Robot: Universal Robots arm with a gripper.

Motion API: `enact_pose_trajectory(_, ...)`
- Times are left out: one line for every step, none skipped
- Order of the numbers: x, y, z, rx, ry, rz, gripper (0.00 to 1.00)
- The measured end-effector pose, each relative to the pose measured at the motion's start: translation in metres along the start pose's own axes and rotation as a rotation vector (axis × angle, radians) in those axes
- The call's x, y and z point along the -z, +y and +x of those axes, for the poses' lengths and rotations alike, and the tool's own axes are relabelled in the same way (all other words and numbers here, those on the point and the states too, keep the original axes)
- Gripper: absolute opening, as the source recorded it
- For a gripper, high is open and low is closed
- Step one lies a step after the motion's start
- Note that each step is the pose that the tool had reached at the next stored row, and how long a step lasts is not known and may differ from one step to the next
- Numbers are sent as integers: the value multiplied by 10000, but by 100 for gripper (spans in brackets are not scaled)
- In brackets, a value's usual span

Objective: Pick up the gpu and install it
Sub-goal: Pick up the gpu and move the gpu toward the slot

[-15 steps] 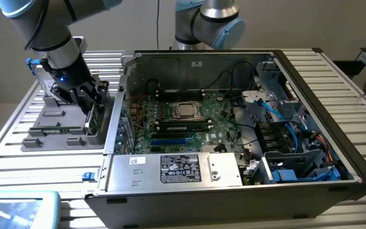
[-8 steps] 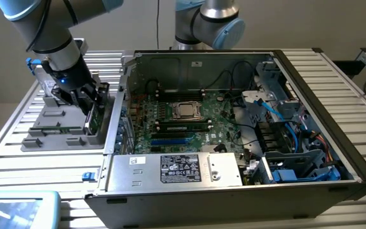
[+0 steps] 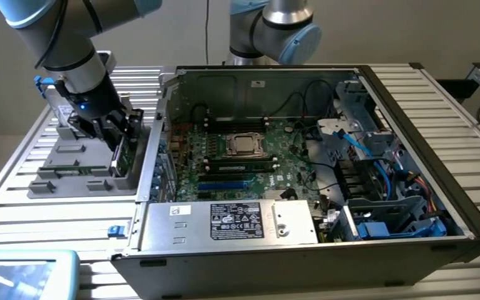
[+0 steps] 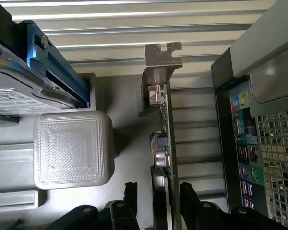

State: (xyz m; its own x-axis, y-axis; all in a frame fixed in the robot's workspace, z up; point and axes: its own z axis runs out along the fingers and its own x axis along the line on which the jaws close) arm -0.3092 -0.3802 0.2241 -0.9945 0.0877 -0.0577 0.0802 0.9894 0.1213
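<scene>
— Where is the gpu [image 3: 122,154] [image 4: 165,139]?
— It stands on edge in the gray holder [image 3: 60,170] at the exterior view's left, just beside the open computer case [image 3: 290,270].
— And the gripper [image 3: 110,129] [image 4: 159,192]?
— Right over it, jaws wide apart, a finger on each side of the card with a gap showing. It grips nothing.

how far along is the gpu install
Early. Nothing looks done: the gpu stands on edge in the grey holder tray, outside the computer case. In hand: the gripper straddles the card, jaws open either side, not clamped. Left: grip, lift, and seating it on the motherboard.
</scene>
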Motion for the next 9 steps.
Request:
enact_pose_trajectory(-1,0,0,-1,0,1,49)
enact_pose_trajectory(-1,0,0,-1,1,2,49)
enact_pose_trajectory(-2,0,0,4,0,1,49)
enact_pose_trajectory(-2,0,0,12,2,0,49)
enact_pose_trajectory(-3,-1,0,21,2,-1,49)
enact_pose_trajectory(-4,-2,0,29,2,-2,49)
enact_pose_trajectory(-4,-2,0,40,4,-2,49)
enact_pose_trajectory(-4,-2,0,62,7,-4,49)
enact_pose_trajectory(-4,-3,0,87,11,-4,49)
